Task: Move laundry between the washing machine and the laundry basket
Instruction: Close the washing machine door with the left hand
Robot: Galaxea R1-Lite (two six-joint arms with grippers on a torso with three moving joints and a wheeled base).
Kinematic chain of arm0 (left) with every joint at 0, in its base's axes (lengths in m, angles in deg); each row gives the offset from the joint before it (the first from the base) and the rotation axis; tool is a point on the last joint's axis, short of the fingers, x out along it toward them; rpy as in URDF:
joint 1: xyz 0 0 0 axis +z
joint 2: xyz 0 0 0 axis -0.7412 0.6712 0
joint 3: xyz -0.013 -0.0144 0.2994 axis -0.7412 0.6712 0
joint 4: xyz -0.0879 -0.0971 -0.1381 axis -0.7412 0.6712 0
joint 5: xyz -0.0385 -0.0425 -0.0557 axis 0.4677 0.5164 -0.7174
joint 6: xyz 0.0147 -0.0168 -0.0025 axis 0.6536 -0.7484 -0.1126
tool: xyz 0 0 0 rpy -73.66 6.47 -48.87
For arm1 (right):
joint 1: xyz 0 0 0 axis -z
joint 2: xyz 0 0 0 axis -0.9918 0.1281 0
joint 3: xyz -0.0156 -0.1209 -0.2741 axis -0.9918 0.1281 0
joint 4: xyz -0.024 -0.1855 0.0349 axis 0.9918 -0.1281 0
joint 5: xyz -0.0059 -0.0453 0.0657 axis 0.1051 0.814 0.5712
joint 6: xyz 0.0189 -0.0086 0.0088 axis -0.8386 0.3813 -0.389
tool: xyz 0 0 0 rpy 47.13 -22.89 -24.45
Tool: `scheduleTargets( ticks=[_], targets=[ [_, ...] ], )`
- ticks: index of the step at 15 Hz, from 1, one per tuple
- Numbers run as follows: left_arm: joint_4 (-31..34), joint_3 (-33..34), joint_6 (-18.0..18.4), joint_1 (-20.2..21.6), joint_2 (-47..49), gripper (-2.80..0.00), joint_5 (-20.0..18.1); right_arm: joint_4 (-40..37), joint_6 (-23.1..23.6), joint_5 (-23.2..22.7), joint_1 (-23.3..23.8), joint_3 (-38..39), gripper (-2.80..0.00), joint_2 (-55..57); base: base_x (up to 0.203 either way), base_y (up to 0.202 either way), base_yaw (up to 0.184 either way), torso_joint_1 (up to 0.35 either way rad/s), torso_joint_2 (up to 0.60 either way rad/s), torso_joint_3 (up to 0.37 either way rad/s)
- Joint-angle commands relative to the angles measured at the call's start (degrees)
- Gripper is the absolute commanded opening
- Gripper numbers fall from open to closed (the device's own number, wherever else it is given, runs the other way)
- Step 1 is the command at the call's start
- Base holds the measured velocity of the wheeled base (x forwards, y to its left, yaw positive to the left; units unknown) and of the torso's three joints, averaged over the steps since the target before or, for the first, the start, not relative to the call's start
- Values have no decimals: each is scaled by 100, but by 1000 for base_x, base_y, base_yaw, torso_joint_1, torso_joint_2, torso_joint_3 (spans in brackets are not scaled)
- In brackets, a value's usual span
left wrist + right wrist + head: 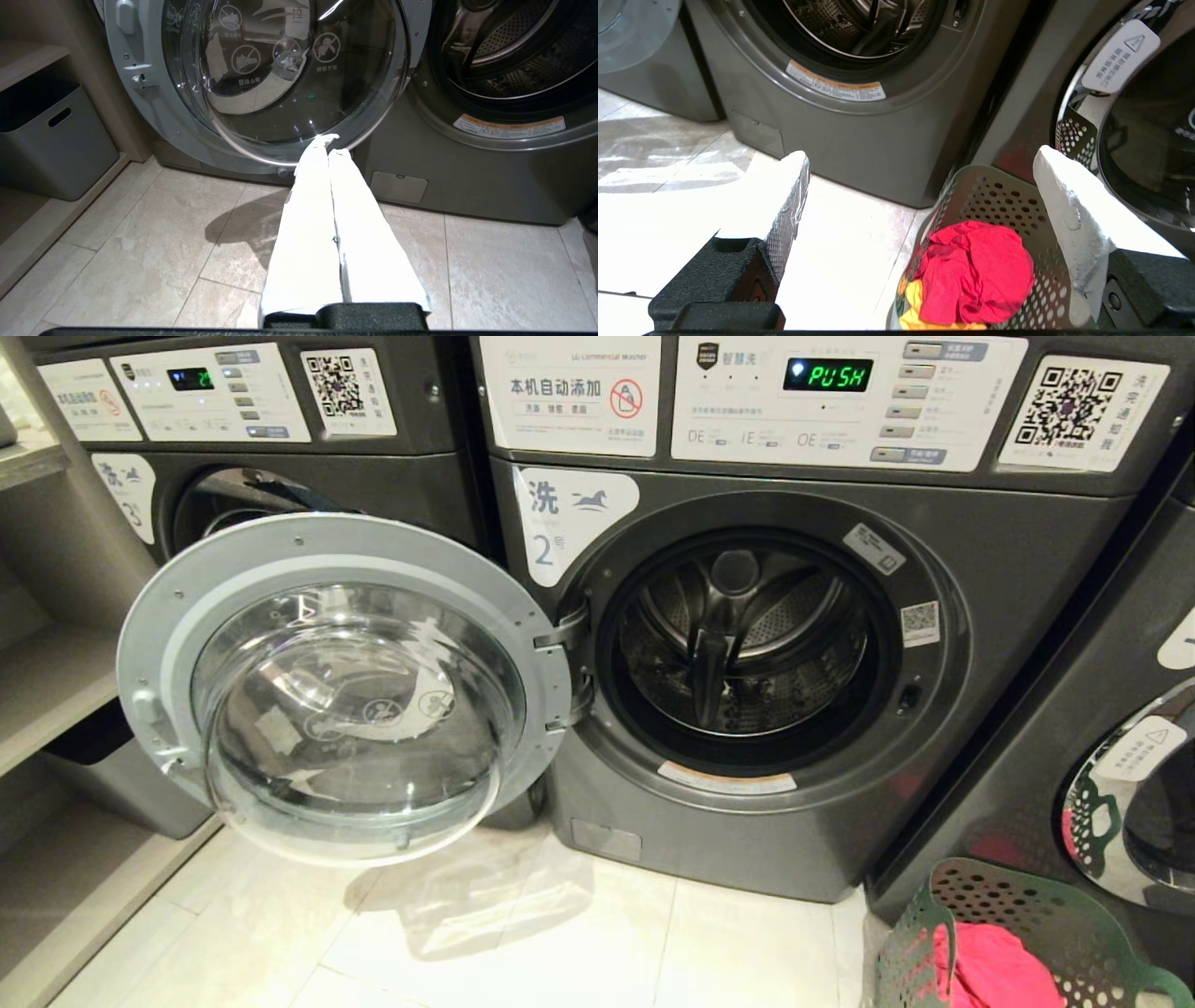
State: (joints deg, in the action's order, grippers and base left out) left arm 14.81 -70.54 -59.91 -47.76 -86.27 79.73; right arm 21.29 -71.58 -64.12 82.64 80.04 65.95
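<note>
Grippers hang low in front of the machines, neither holding anything. The right gripper (920, 186) has its two white fingers (1069, 219) spread wide, and just beyond and below them sits the green perforated laundry basket (994, 196) on the floor, a crumpled red garment (976, 270) lying inside it with a bit of yellow cloth (915, 298) beneath. The basket stands against the front of the neighbouring machine. Further ahead of that gripper gapes the washing machine (747, 644), its drum dark, with no laundry to be seen in it. The left gripper (327, 149) has its fingers pressed together, empty, pointing at the lower rim of the swung-open round door (280, 79). Beyond that door, off to the side, a grey bin (51, 140) sits under a shelf.
</note>
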Motion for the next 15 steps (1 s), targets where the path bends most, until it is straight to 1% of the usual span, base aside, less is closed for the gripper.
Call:
scheduleTargets(
  ticks=[1,2,3,5,6,7,8,9,10,11,13,15],
  targets=[
    [4,229,19,1,6,-280,30,1,5,1,0,0,0,7,-191,0,3,-2,7,2],
    [4,229,-51,1,6,-280,43,10,5,-5,0,0,0,7,-143,0,0,-3,-4,3],
    [-5,229,-64,1,6,-280,20,1,-25,-5,0,0,0,7,0,0,0,0,0,0],
    [32,229,64,1,11,-280,10,1,-37,-6,0,0,0,7,0,0,0,0,0,0],
    [-30,142,148,4,7,-280,55,1,-25,-5,0,0,0,7,0,0,0,0,0,0],
    [6,-175,156,9,28,-280,143,-7,-56,13,0,0,0,7,0,0,0,0,0,0],
    [74,-673,159,9,143,-280,218,-7,-73,30,0,0,0,7,0,0,0,0,0,0],
    [161,-1329,161,6,439,-280,272,-7,-115,44,6,0,0,7,0,0,0,0,0,0],
    [234,-1961,163,7,922,-280,309,-7,-153,57,0,0,0,7,0,0,0,0,0,0],
    [292,-2605,166,11,1555,-280,333,-34,-162,57,0,0,0,7,0,0,0,0,0,0],
    [382,-4171,171,41,3282,-280,435,-34,-162,48,0,0,0,7,0,0,0,0,0,0],
    [435,-5737,156,91,5021,-280,663,-25,-162,56,0,0,0,7,0,0,0,0,0,0]
  ],
)
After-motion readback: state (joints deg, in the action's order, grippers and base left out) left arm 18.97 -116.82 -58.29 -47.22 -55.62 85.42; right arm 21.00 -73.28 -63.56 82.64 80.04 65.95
